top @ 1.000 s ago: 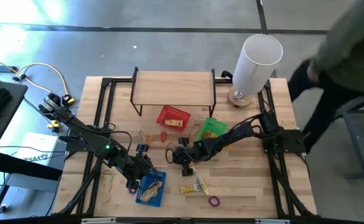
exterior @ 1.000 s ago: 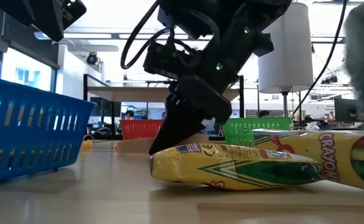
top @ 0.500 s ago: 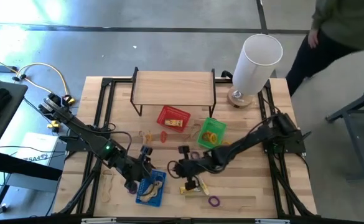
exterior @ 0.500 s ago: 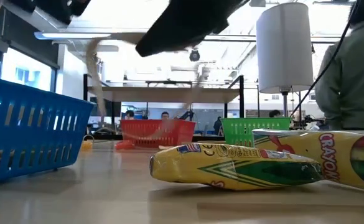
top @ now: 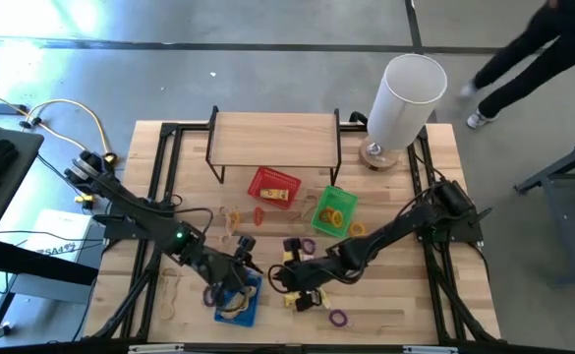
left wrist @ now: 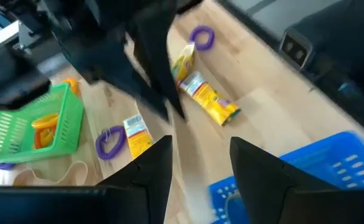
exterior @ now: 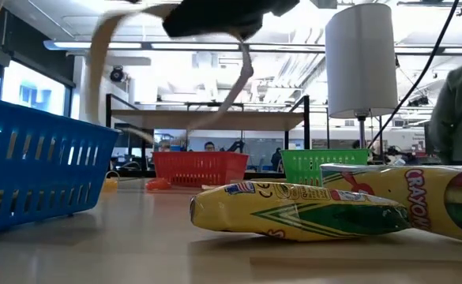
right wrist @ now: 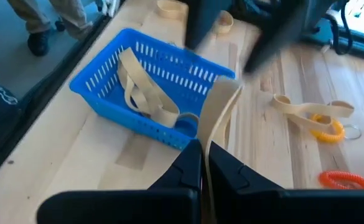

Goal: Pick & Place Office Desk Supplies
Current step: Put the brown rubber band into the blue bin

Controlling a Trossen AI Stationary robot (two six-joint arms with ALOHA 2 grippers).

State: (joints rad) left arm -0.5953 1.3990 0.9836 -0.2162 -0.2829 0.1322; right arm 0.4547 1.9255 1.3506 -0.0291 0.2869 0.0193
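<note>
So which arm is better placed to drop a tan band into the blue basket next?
The right. Its hand is shut on a tan band beside the blue basket; the left hand is open and holds nothing.

A pale matt rubbery band [right wrist: 216, 118] is pinched in the right gripper [right wrist: 201, 163], near a slotted glossy plastic basket [right wrist: 101, 87] on smooth wood.

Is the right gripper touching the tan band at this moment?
Touching. The right wrist view shows the right gripper shut, the tan band pinched between its fingertips and hanging beside the blue basket.
</note>
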